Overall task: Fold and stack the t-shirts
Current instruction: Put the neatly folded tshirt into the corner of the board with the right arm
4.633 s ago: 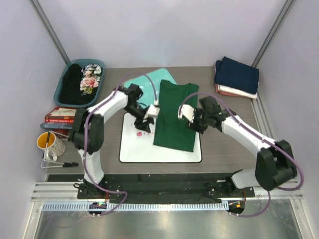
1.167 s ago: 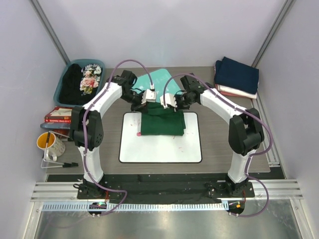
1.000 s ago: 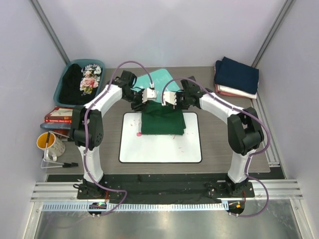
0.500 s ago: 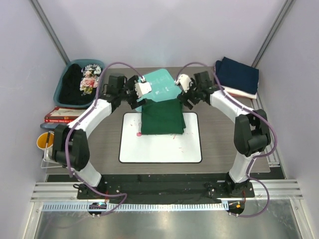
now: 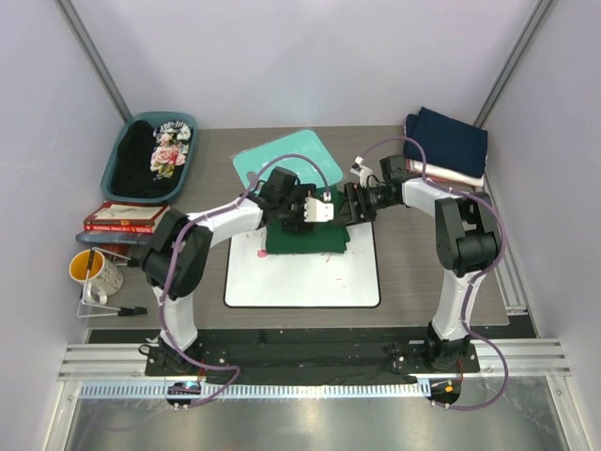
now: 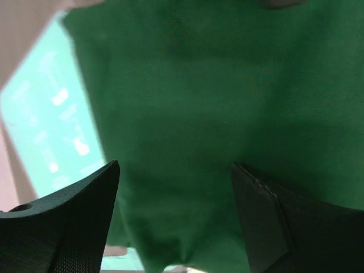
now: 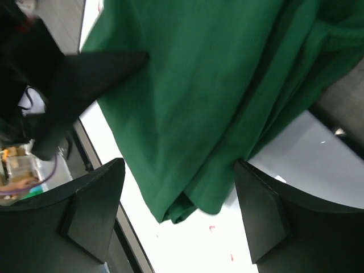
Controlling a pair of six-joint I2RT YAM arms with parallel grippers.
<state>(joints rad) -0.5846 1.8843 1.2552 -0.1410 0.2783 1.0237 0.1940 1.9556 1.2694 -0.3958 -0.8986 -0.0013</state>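
The dark green t-shirt (image 5: pixel 302 242) lies folded into a rough rectangle on the far part of the whiteboard (image 5: pixel 300 282). My left gripper (image 5: pixel 312 216) is open low over its far edge; green cloth (image 6: pixel 216 102) fills its view between the spread fingers (image 6: pixel 68 222). My right gripper (image 5: pixel 347 210) is open over the shirt's right edge, where a layered corner (image 7: pixel 187 205) lies between its fingers (image 7: pixel 261 216). Neither gripper holds cloth. Folded navy (image 5: pixel 447 141), white and reddish shirts (image 5: pixel 441 175) are stacked at the back right. The black floral shirt (image 5: pixel 155 155) lies in the basket.
The teal plastic board (image 5: pixel 258 164) lies behind the shirt and also shows in the left wrist view (image 6: pixel 45 125). A teal basket (image 5: pixel 120 155) stands at the back left. Books (image 5: pixel 117 218), a yellow mug (image 5: pixel 92 270) and a marker (image 5: pixel 127 310) sit at the left edge.
The long shirt has been folded in half. Both grippers let go at its far edge, swung outward, then came back in over the folded shirt's far right part.
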